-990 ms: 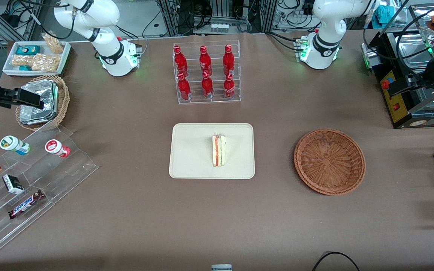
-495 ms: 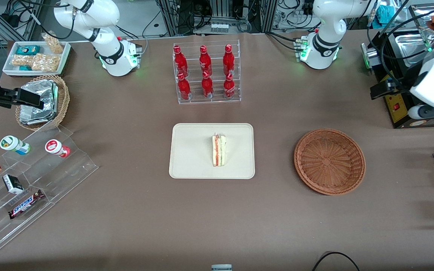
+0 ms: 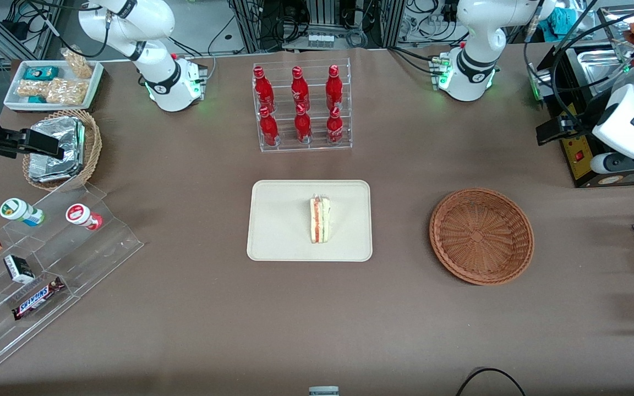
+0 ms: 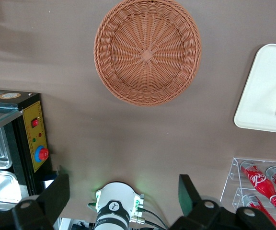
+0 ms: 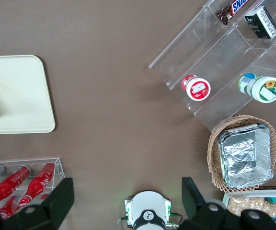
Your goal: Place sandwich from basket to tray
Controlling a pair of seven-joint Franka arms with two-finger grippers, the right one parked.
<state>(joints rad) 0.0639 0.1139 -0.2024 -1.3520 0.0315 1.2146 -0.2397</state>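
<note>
Front view: sandwich [image 3: 320, 220] lies on the tray [image 3: 278, 220], mid-frame; basket [image 3: 481, 235] stands empty nearby. Gripper [image 4: 123, 194] open, holding nothing, apparently withdrawn high at right edge, shifted slightly over the last second. Placement judged complete.

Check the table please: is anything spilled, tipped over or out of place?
Nothing stands out. The sandwich lies on the tray, the basket sits upright and empty beside it, and the bottles stand in their rack. The open hand is raised above the table, holding nothing.
</note>
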